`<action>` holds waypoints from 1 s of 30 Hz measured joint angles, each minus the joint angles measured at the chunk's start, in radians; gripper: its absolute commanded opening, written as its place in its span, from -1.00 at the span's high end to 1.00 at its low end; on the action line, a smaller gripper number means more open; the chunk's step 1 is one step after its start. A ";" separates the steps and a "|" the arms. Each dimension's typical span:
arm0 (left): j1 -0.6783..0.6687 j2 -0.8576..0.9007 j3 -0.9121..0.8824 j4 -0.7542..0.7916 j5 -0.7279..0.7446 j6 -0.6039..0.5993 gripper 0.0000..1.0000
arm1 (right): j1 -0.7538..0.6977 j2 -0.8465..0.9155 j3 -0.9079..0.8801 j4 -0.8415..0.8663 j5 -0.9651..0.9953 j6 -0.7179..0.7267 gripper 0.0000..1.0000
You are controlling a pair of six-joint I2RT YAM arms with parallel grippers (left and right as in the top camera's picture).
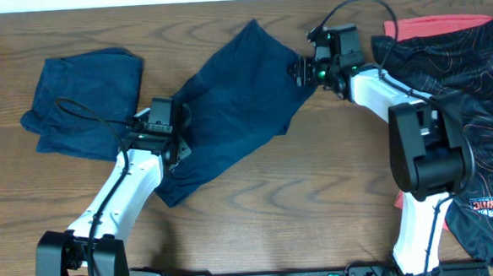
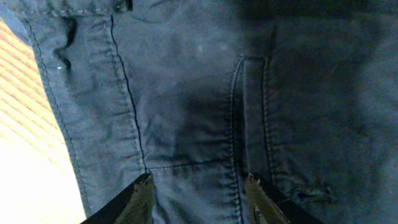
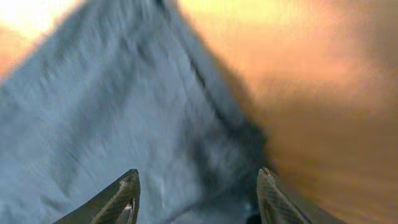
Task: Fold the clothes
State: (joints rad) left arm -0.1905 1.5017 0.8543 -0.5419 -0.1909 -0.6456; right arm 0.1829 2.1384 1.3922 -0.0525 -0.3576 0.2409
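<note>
Left gripper [image 2: 199,202]: jaws part open, nothing clamped, poised over the seamed, pocketed cloth of the navy shorts [image 1: 228,105]. I cannot tell whether its fingertips touch the fabric.

Right gripper [image 3: 196,199]: jaws also part open and holding nothing. It is aimed at the upper right edge of the same shorts, where the cloth narrows toward bare table [image 1: 317,193]. This view is blurred, so I cannot judge contact.

The shorts lie diagonally across the table's middle between my two arms, spread roughly flat but with no fold in them.

To the left, apart from them, a second navy garment [image 1: 84,100] lies flat and neat.

At the right edge lies a black patterned shirt [image 1: 472,84] over something red [image 1: 435,22], unfolded.

My judgement: the task is at an early stage. One item is laid out for its first fold, and all the folding is left.
</note>
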 measured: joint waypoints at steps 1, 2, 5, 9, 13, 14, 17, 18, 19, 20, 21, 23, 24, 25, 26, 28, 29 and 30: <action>0.000 0.000 0.000 0.000 0.001 0.000 0.01 | -0.010 -0.017 0.003 0.002 0.004 -0.003 -0.17; 0.000 0.000 0.000 0.000 0.001 0.000 0.01 | -0.018 -0.033 0.010 0.004 0.010 -0.008 -0.18; 0.000 0.000 0.000 0.000 0.002 0.000 0.01 | -0.038 -0.055 0.034 0.009 0.019 -0.029 -0.29; 0.000 0.000 0.000 0.000 0.002 0.000 0.01 | -0.041 -0.051 0.041 0.010 0.026 -0.075 -0.35; 0.000 0.000 0.000 0.000 0.002 0.000 0.01 | -0.028 -0.018 0.041 0.024 0.026 -0.113 -0.41; 0.000 0.000 0.000 0.000 0.002 0.000 0.01 | -0.022 0.002 0.041 0.040 0.025 -0.125 -0.41; 0.000 0.000 0.000 -0.001 0.002 0.000 0.01 | -0.007 0.043 0.040 0.075 0.021 -0.140 -0.42; 0.000 0.000 0.000 0.000 0.002 0.000 0.01 | -0.002 0.055 0.040 0.084 0.020 -0.144 -0.42; 0.000 0.000 0.000 0.000 0.002 0.000 0.01 | 0.005 0.070 0.040 0.100 0.019 -0.147 -0.41; 0.000 0.000 0.000 0.000 0.002 0.000 0.00 | 0.009 0.080 0.040 0.110 0.018 -0.149 -0.41; 0.000 0.000 0.000 0.000 0.002 0.000 0.00 | 0.013 0.089 0.040 0.118 0.017 -0.151 -0.38; 0.000 0.000 0.000 0.000 0.002 0.000 0.00 | 0.023 0.106 0.040 0.137 0.017 -0.154 -0.29; 0.000 0.000 0.000 0.000 0.002 0.000 0.01 | 0.025 0.112 0.040 0.143 0.017 -0.156 -0.18; 0.000 0.000 0.000 0.000 0.002 0.000 0.01 | 0.029 0.117 0.040 0.146 0.018 -0.161 0.03; 0.000 0.000 0.000 0.000 0.002 0.000 0.00 | 0.031 0.123 0.040 0.144 0.018 -0.167 0.32; 0.000 0.000 0.000 -0.001 0.002 0.000 0.00 | 0.032 0.133 0.040 0.120 0.029 -0.172 0.98; 0.000 0.000 0.000 0.000 0.002 0.000 0.00 | 0.032 0.135 0.041 0.111 0.045 -0.172 0.98; 0.000 0.000 0.000 -0.001 0.002 0.000 0.00 | 0.031 0.135 0.046 0.088 0.054 -0.169 0.98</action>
State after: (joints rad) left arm -0.1905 1.5017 0.8543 -0.5426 -0.1894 -0.6460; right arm 0.2134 2.2734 1.4384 0.0357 -0.3035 0.0715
